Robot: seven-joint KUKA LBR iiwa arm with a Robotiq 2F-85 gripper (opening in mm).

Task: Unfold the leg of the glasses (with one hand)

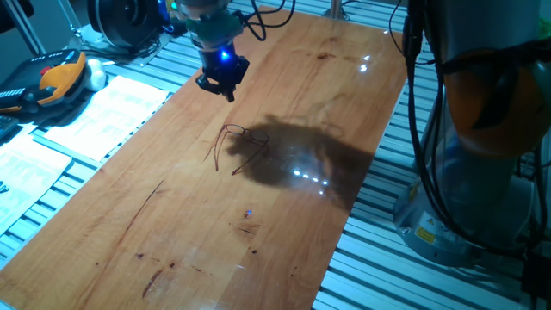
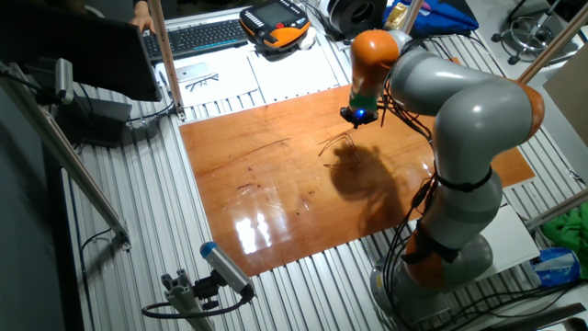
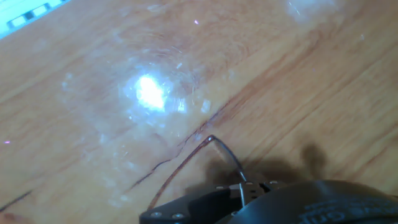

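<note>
Glasses (image 1: 241, 145), thin wire, flat on tabletop (image 1: 172, 232) below and ahead of the raised pincer (image 1: 225, 86), which is shut and empty; risk: descending fingers bending or skidding the frame.

The orange and grey arm (image 2: 459, 119) rises from its base beside one long edge of the bench (image 2: 276, 230) and bends over the wooden top, its last joints reaching toward the far edge. The wrist points straight down, a blue light glowing just above the pincer (image 1: 222, 84). The pincer hangs above the bench, clear of the surface, near the far end. Its black fingers (image 1: 215, 82) sit close together, fully closed.
</note>
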